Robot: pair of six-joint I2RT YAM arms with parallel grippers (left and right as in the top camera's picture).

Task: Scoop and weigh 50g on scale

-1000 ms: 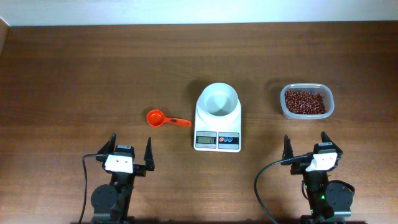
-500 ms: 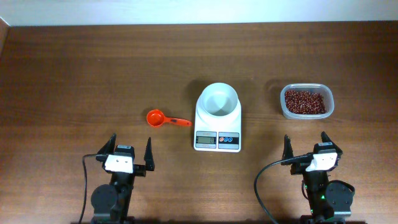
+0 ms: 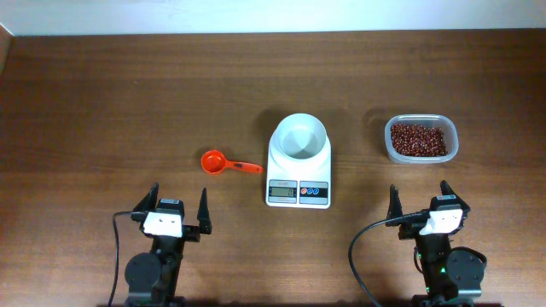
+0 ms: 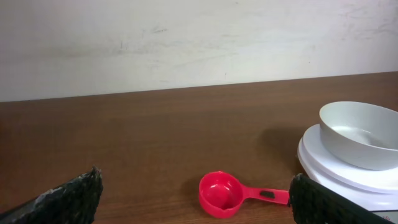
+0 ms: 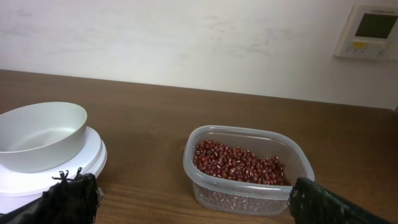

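Dark wooden surface (image 3: 102,102), pale wall (image 4: 186,43) behind: scale (image 3: 299,166), tub (image 3: 386,143) of beans (image 3: 418,139), orange scoop (image 3: 223,162); left claw (image 3: 179,189) and right claw (image 3: 419,186) gape wide, empty.

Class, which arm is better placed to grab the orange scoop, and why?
Left: the left gripper, open, faces the scoop nearby; the right gripper sits beyond the scale, facing the beans.

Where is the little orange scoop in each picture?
Overhead: the small orange-red plastic measuring scoop lies left of centre, beside the white digital kitchen scale.
Left wrist: bottom middle, handle pointing right toward the scale.
Right wrist: not in it.
Shared landmark: the round white bowl on the scale shows in all three.
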